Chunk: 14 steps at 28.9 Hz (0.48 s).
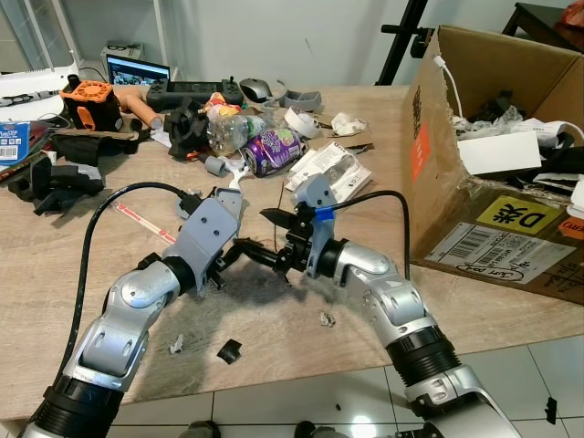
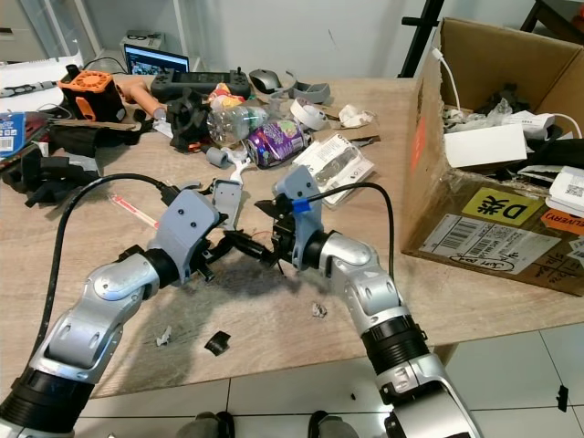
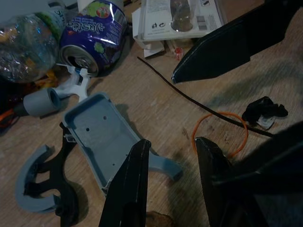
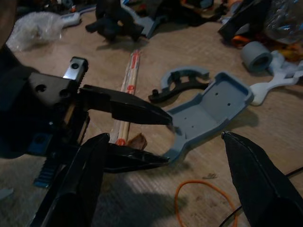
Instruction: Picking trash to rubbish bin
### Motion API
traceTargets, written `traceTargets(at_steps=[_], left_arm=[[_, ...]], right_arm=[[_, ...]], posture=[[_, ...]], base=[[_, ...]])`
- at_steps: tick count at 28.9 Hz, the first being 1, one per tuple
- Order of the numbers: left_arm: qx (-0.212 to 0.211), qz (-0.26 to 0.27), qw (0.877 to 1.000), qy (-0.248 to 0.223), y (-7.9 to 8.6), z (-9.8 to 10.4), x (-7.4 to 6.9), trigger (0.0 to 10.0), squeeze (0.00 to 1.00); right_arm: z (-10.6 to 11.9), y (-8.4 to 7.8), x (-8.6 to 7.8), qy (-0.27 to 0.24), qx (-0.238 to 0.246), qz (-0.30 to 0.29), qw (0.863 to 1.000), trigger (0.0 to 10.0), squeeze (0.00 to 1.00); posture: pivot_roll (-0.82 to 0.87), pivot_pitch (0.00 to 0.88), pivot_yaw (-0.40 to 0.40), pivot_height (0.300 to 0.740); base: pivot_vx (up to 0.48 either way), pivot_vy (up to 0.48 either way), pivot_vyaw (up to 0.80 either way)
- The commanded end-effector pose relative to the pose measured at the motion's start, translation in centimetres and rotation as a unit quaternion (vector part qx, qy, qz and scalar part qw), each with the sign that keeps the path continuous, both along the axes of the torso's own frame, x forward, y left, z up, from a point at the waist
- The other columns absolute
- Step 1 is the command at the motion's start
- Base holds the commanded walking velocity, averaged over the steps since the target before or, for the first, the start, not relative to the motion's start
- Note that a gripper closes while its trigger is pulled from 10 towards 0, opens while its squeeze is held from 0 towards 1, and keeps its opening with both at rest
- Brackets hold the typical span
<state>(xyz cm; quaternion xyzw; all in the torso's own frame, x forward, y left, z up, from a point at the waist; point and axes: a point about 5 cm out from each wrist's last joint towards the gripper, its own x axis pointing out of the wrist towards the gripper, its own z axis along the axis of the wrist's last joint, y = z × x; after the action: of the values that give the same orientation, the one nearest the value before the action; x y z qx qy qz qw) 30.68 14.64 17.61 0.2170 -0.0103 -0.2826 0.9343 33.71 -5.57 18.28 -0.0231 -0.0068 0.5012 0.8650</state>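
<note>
A: Left wrist view first: the left gripper (image 3: 170, 182) is seen low over the wooden table (image 1: 365, 164), fingers apart with nothing between them, just beside the grey plastic cover (image 3: 102, 137). What is being aimed at?

B: Probably the orange rubber band (image 3: 222, 135), lying flat just beside that cover; a small brown scrap (image 4: 137, 141) is tucked against the cover too. The right gripper (image 4: 161, 175) is held facing the left one, fingers spread wide and empty.

A: And the bin?

B: The cardboard box (image 1: 497, 155), well apart from the cover, on the robot's right, seems to be used as one.

A: What could fail?

B: The band is thin and flat, so it could be slid under the fingertips and missed. The two grippers are crowded together, so a collision or a snagged black cable (image 1: 379, 205) is risked
</note>
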Motion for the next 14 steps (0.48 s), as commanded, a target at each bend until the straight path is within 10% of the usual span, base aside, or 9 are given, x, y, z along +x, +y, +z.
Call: traceTargets(at_steps=[1,4,5,6,7,14], left_arm=[[-0.001,-0.009,1.0,0.002,-0.4,-0.2,-0.2,10.0,0.0],[-0.001,-0.008,1.0,0.004,-0.3,-0.3,-0.2,10.0,0.0],[-0.001,-0.008,1.0,0.004,-0.3,-0.3,-0.2,10.0,0.0],[0.0,-0.008,1.0,0.004,-0.3,-0.3,-0.2,10.0,0.0],[0.001,-0.008,1.0,0.004,-0.3,-0.3,-0.1,10.0,0.0],[0.0,-0.01,1.0,0.004,-0.5,-0.3,-0.1,10.0,0.0]], right_arm=[[-1.3,0.0,-0.5,0.02,-0.035,0.009,0.999,10.0,1.0],[-2.3,-0.5,-0.6,0.037,-0.077,0.003,0.996,10.0,1.0],[-2.5,-0.6,-0.6,0.041,-0.084,0.002,0.996,10.0,0.68],[-2.8,-0.8,-0.6,0.047,-0.101,0.0,0.994,10.0,0.68],[-3.1,-1.0,-0.6,0.052,-0.115,-0.005,0.992,10.0,0.0],[-4.2,-2.7,0.1,0.09,-0.155,-0.073,0.981,10.0,0.0]], posture=[[0.08,0.178,-0.05,0.74],[0.08,0.198,-0.05,0.74],[0.08,0.198,-0.05,0.74],[0.08,0.175,-0.049,0.74],[0.08,0.178,-0.048,0.74],[0.08,0.193,-0.051,0.74]], base=[[0.0,0.0,0.0],[0.0,0.0,0.0],[0.0,0.0,0.0],[0.0,0.0,0.0],[0.0,0.0,0.0],[0.0,0.0,0.0]])
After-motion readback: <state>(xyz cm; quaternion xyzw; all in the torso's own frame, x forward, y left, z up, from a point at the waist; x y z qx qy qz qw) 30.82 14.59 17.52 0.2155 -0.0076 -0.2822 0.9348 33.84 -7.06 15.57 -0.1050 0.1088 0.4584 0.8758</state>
